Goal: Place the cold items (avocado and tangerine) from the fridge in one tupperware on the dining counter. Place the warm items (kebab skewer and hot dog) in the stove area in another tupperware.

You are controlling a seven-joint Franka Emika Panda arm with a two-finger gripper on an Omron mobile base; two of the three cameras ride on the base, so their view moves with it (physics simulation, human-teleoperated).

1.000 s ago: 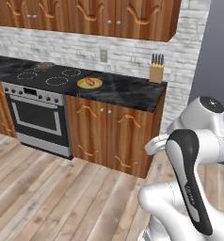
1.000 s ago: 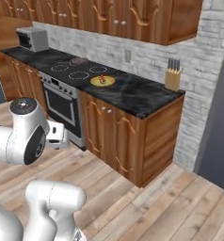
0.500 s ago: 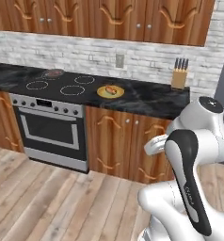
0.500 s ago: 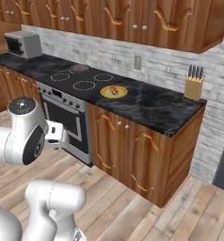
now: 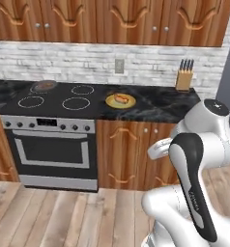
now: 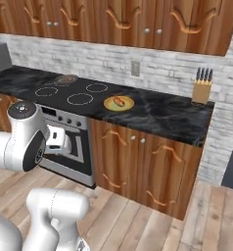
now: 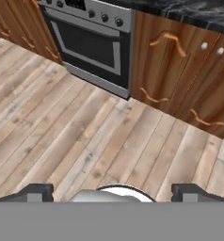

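The bench (image 5: 155, 108) top looks like polished black marble with pale veins, faintly glossy. Cabinet doors (image 5: 131, 154) are warm, varnished wood with a visible grain; the floor (image 7: 85, 141) is paler matt planking. The oven (image 5: 51, 152) front reads as brushed metal around a dark glass door. The back wall (image 5: 64, 62) is rough whitish brick. A knife block (image 5: 184, 79) looks like light wood.

**Camera placement**

Left base view: from behind the arm, facing forward and down at the stove (image 5: 56, 99) and counter (image 5: 155, 107). Right base view: same stove (image 6: 72, 93) and counter (image 6: 172, 115), seen from the other side. Hand view: low, facing the wooden floor (image 7: 76, 127), oven door (image 7: 88, 47) at 11 o'clock.
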